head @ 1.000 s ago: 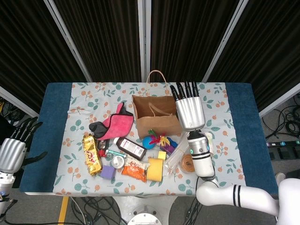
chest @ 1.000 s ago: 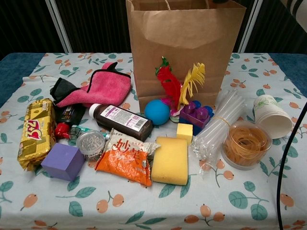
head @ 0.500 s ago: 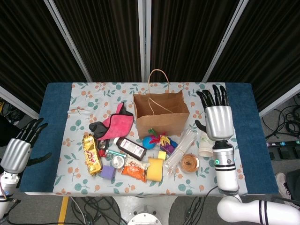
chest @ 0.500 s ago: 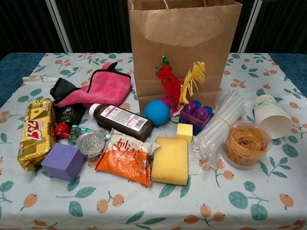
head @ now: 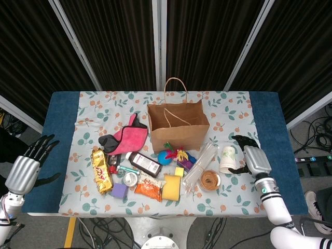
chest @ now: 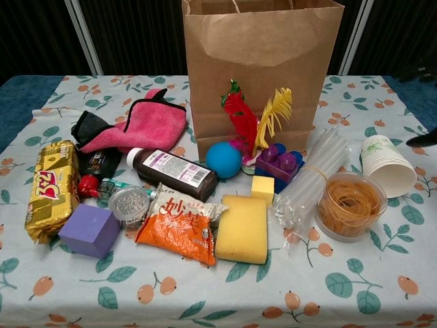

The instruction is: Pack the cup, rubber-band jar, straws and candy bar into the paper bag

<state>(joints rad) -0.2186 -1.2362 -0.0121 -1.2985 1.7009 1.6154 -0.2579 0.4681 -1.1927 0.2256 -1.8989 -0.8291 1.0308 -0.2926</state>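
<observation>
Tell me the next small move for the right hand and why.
Probably lower the open right hand toward the paper cup. The hand sits just right of the cup, fingers apart and holding nothing, thumb reaching toward it. The cup lies on its side beside the rubber-band jar, and the paper bag stands open behind, so the cup looks like the nearest item to grasp first.

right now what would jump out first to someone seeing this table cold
The tall brown paper bag standing open at the back middle of the table draws the eye, with a heap of small items spread in front of it. Brightest among them are the pink cloth to its left and the gold candy bar at the heap's left edge. The right hand sits open just right of the paper cup lying on its side.
</observation>
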